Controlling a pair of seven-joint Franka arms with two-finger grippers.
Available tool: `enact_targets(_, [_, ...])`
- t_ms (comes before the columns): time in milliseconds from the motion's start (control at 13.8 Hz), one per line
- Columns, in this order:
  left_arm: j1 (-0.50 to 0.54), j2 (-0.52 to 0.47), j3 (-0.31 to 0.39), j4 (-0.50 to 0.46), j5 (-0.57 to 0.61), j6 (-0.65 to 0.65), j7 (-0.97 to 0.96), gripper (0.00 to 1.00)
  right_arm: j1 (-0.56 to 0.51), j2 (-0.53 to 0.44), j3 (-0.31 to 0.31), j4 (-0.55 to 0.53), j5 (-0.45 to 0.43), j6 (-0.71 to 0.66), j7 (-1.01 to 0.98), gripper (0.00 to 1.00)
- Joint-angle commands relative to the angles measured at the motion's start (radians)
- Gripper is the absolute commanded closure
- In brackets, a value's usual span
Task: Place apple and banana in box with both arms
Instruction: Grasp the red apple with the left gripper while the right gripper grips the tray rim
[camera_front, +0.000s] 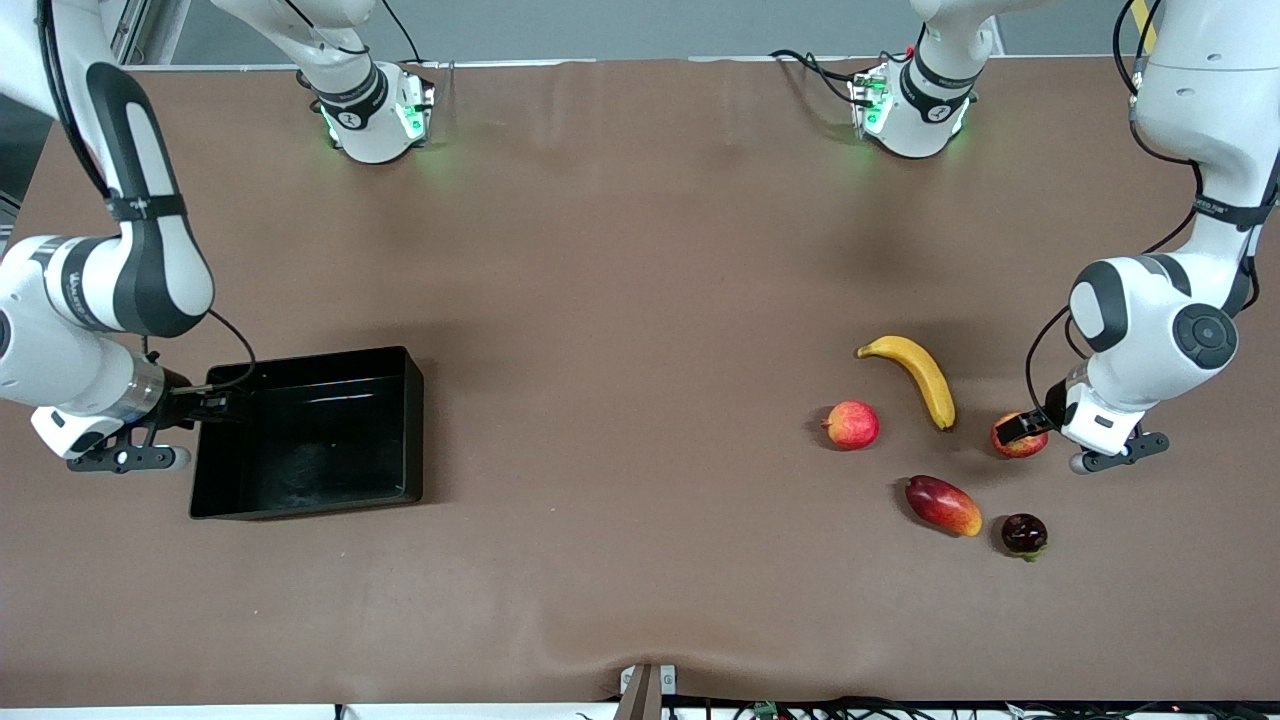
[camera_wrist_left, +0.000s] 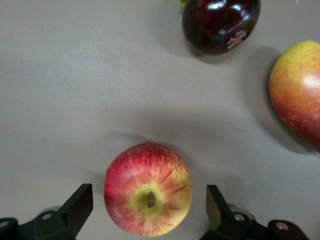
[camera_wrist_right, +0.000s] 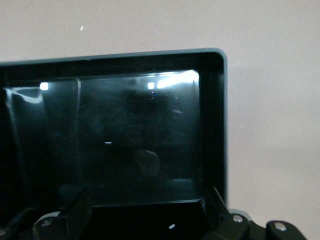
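Observation:
The apple, red with a yellow patch round its stem, sits on the table at the left arm's end. My left gripper is open around it. In the left wrist view the apple lies between the two fingers, with gaps on both sides. The banana lies on the table beside the apple, toward the middle. The black box stands at the right arm's end. My right gripper is open at its end wall. The right wrist view shows the box's glossy inside, with nothing in it.
A pinker apple lies beside the banana. A red-and-yellow mango-like fruit and a dark red fruit lie nearer the front camera than the apple; both also show in the left wrist view, the mango-like fruit and the dark fruit.

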Motion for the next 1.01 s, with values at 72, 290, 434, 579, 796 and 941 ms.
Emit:
enact_targets(72, [-0.002,0.027,-0.007,0.022,0.01,0.015,-0.002,0.62,-0.072,0.073,0.017,0.007,-0.021,0.064,-0.185,0.0])
enact_targets(290, [-0.002,-0.038,-0.016,0.017,0.013,-0.046,-0.001,1.0,-0.096,0.122,0.018,0.004,-0.017,0.052,-0.274,0.0])
enact_targets(434, [-0.007,-0.075,-0.038,0.034,0.011,-0.117,-0.004,1.0,-0.102,0.148,0.018,-0.002,-0.017,0.051,-0.277,0.0])
enact_targets(579, [-0.005,-0.109,-0.04,0.037,0.013,-0.158,-0.002,1.0,-0.105,0.162,0.018,-0.009,-0.017,0.051,-0.292,0.0])
enact_targets(796, [-0.004,-0.181,-0.04,0.043,0.013,-0.227,-0.002,1.0,-0.12,0.173,0.018,0.0,-0.017,0.06,-0.329,0.92])
enact_targets(941, [-0.008,-0.207,-0.041,0.103,0.013,-0.328,-0.005,1.0,-0.125,0.173,0.018,0.007,-0.017,0.066,-0.329,1.0])
